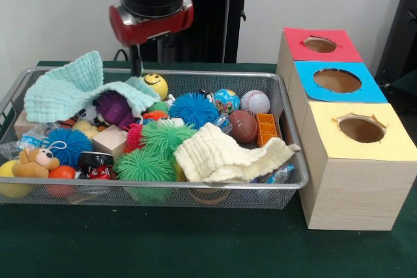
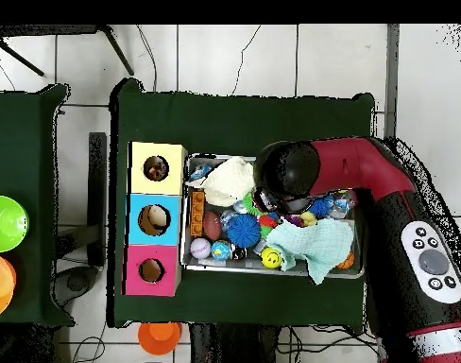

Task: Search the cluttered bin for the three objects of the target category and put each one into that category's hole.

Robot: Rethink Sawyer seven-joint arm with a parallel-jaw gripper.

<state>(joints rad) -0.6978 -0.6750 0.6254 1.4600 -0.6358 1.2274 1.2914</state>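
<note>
The silver wire-mesh bin [image 1: 294, 161] is full of toys; it also shows in the overhead view [image 2: 359, 269]. A small round thing with blue, green, yellow and red patches [image 1: 226, 100] lies beside the baseball; I cannot tell whether it is a fabric bundle. No other printed bundle shows. The yellow-surround hole [image 1: 361, 128] is in the nearest wooden box, right of the bin, and shows in the overhead view [image 2: 156, 168]. My gripper [image 1: 137, 62] hangs under the red wrist above the middle of the bin, beside a raised mint cloth [image 1: 65, 89]. The arm hides it from above.
A cream cloth [image 1: 221, 157] covers the bin's front right. Spiky rubber balls [image 1: 163, 138], a smiley ball [image 1: 155, 84], a baseball [image 1: 255, 102], a toy football [image 1: 242, 126] and a teddy [image 1: 36, 161] fill the bin. Blue-surround [image 1: 337, 81] and red-surround [image 1: 320, 44] holes lie behind the yellow one.
</note>
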